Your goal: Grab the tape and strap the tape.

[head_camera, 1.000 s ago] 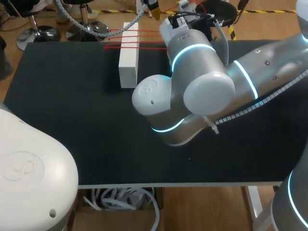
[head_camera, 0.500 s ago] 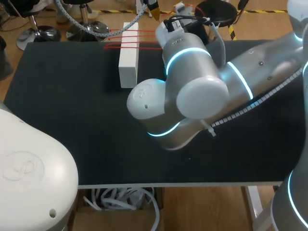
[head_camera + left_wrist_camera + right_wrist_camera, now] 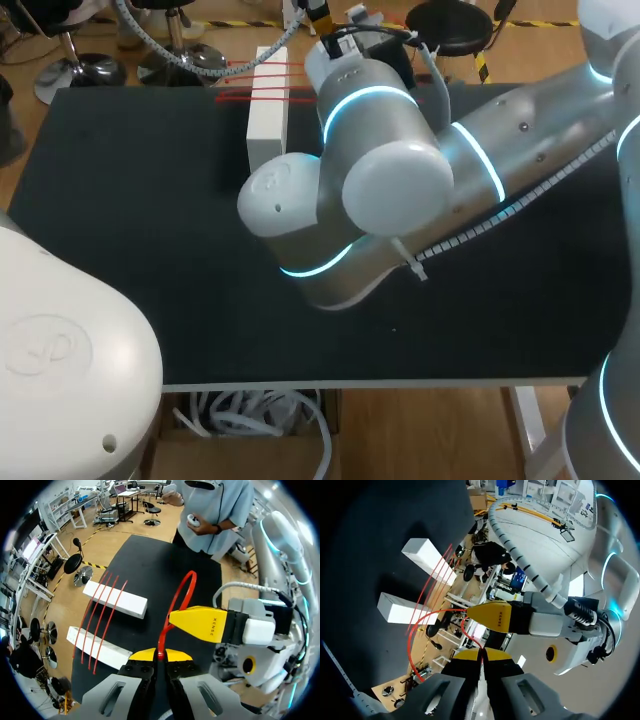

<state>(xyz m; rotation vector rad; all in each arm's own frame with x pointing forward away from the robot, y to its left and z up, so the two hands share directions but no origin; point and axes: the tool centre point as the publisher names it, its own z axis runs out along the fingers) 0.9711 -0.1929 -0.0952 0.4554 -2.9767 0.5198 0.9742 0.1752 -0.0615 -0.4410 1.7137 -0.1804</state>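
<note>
Near the bench's far edge, left jaws and right jaws both clenched on the red tape, I should stretch it taut and lower it squarely across both white blocks.

— Surface?
— Black table, dark matte top.
— What's on it?
— Two long white blocks. Left wrist view: first block lies flat; second block is parallel to it, set apart, by the table's edge.
— Head view?
— One white block showing, toward the far edge.
</note>
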